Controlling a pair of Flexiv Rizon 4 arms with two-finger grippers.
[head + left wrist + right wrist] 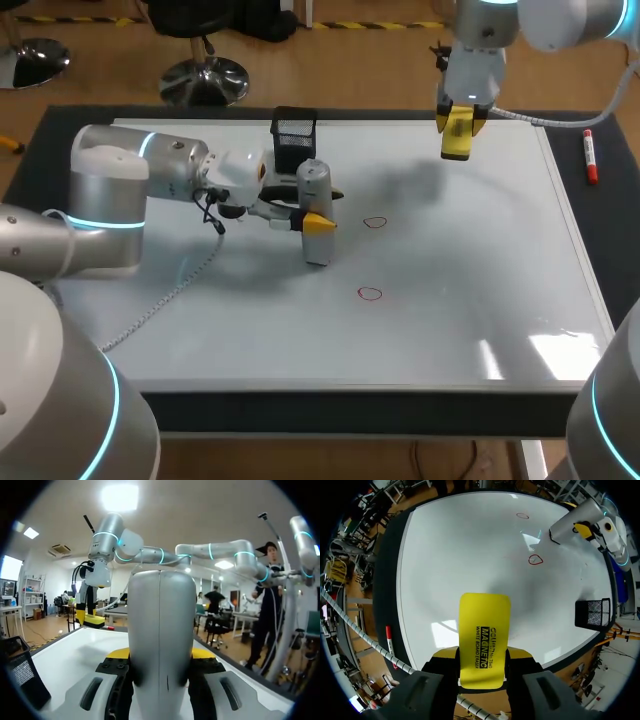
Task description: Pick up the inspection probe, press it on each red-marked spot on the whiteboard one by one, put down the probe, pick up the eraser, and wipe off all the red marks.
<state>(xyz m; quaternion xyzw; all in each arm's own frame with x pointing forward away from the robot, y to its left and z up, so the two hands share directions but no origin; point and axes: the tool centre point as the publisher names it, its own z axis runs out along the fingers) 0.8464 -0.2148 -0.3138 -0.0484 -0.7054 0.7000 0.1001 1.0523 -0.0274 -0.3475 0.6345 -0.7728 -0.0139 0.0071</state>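
Probe (316, 190) stands upright over the whiteboard (450, 300), squeezed between both fingers of the left pincer (161, 653). One red mark (374, 222) sits just beside it, toward the right arm's side. The other red mark (370, 293) lies nearer the front edge. The left arm is much nearer to both. The right pincer (482, 655) grips the yellow eraser (456, 135), well apart, above the far edge. I cannot tell if the probe's bottom touches the board.

Bright overhead light glares on the whiteboard (450, 300), shadows soft
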